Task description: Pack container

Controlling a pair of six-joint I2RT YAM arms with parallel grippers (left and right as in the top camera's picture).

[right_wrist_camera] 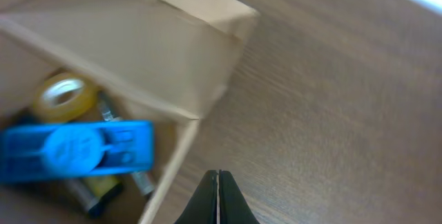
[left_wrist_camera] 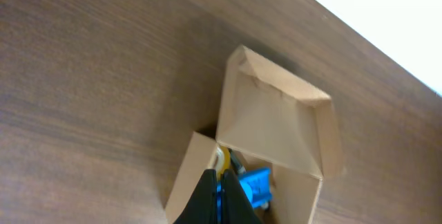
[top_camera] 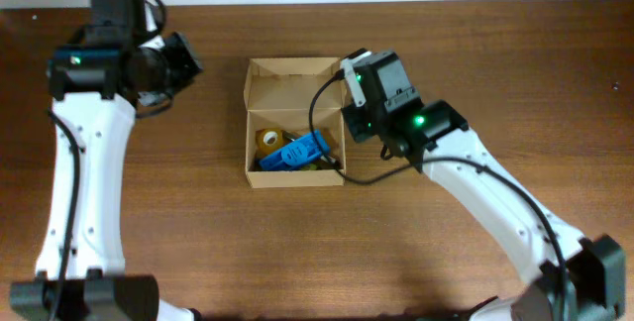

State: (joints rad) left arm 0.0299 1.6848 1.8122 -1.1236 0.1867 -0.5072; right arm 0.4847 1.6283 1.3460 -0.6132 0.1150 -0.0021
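The tan cardboard container sits mid-table with its flap lid standing open at the far side. Inside lie a blue plastic case, a yellow tape roll and some small dark items. My left gripper is shut and empty, off to the box's far left; its view shows the container and the blue case beyond the fingers. My right gripper is shut and empty by the box's right wall, with its fingers over the bare table.
In the right wrist view the blue case lies beside the tape roll and over a small cylinder. The brown wooden table extends around the box. A white wall edge runs along the table's far side.
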